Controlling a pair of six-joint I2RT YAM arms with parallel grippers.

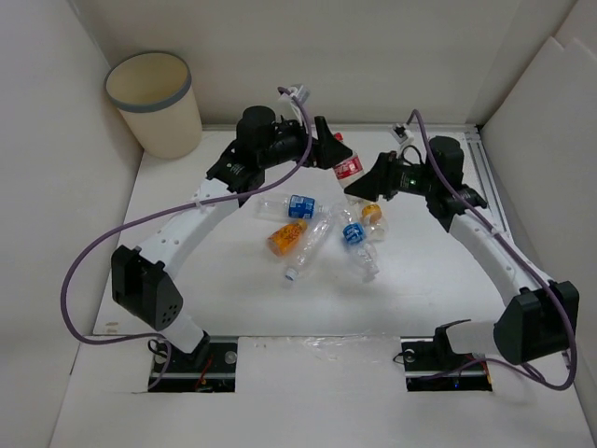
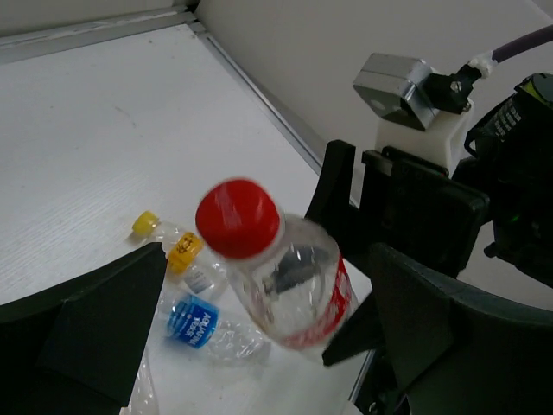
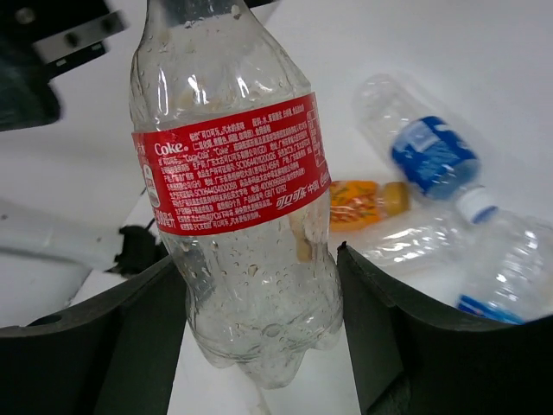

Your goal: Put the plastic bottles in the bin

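A clear red-capped plastic bottle [image 1: 347, 166] with a red Coke label hangs above the table between both grippers. My right gripper [image 3: 259, 337] is shut on its base [image 3: 259, 320], with a finger pressed against each side. My left gripper [image 2: 268, 346] stands open, and the bottle's cap end [image 2: 238, 218] sits between its wide-spread fingers without touching them. Several more plastic bottles lie on the table below: a blue-labelled one [image 1: 299, 206], an orange-filled one [image 1: 284, 239], another blue-labelled one [image 1: 353, 233] and a yellow-capped one [image 2: 177, 246]. The cream bin [image 1: 154, 103] stands at the far left corner.
White walls enclose the table on the left, back and right. A metal rail [image 1: 485, 177] runs along the right side. Each arm trails a purple cable [image 1: 112, 233] back towards its base.
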